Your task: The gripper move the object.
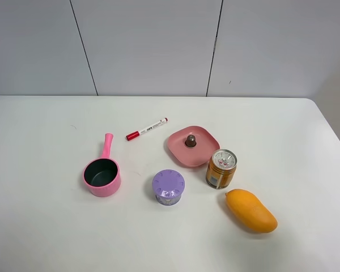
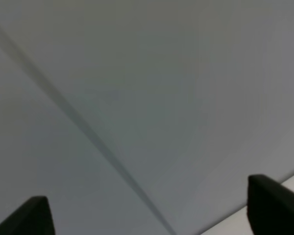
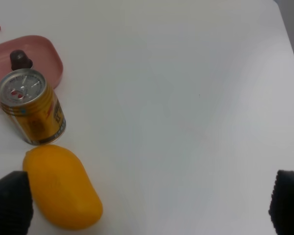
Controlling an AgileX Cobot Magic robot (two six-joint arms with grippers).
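The orange-gold drink can (image 1: 221, 168) with a silver top stands upright on the white table, right of centre, between a pink plate and a mango. It also shows in the right wrist view (image 3: 32, 115). My right gripper (image 3: 147, 208) is open and empty, its black fingertips (image 3: 10, 203) wide apart, held above the table to the right of the can and apart from it. My left gripper (image 2: 149, 215) is open and empty, and its view shows the grey wall and a strip of the white table. Neither arm appears in the exterior high view.
An orange mango (image 1: 250, 210) lies just in front of the can. A pink plate (image 1: 203, 154) with a small brown knob sits behind it. A purple lidded tub (image 1: 169, 187), a pink saucepan (image 1: 102, 175) and a red-capped marker (image 1: 147, 129) lie to the left.
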